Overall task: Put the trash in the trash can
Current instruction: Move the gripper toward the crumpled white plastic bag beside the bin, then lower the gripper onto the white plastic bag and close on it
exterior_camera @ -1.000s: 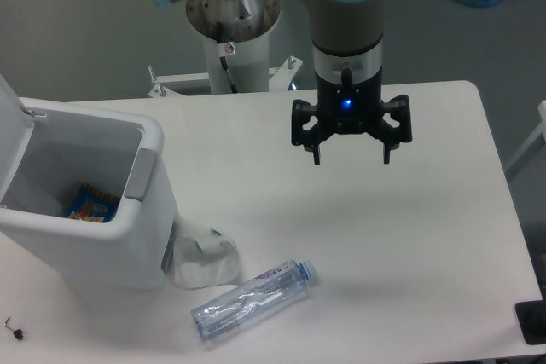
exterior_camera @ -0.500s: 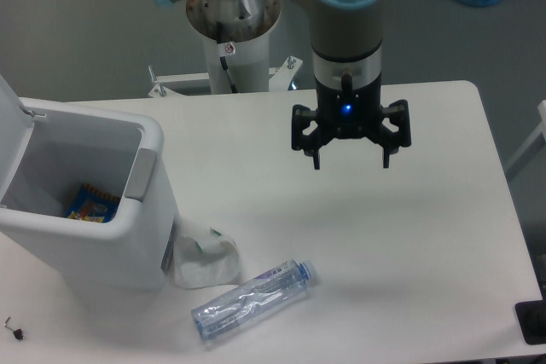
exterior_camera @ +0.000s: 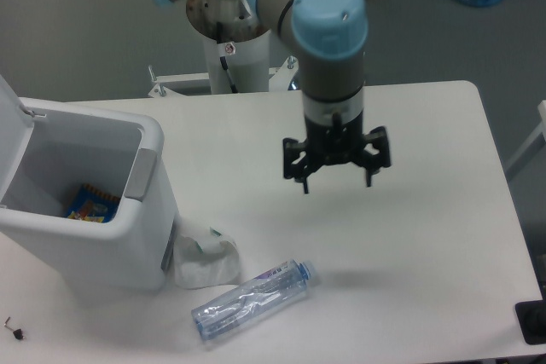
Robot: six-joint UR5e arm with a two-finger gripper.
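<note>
Two trash pieces, paper wad (exterior_camera: 203, 262) touching trash can (exterior_camera: 145, 236), bottle (exterior_camera: 249, 299) beside

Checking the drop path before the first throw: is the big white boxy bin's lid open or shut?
Open. The large white boxy plastic bin has its hinged white lid tipped up at the left, and a colourful wrapper shows inside.

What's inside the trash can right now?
The trash can stands with its lid open. One colourful blue wrapper lies on the bottom. The near wall hides the front of the floor, so anything lying there cannot be seen.
</note>
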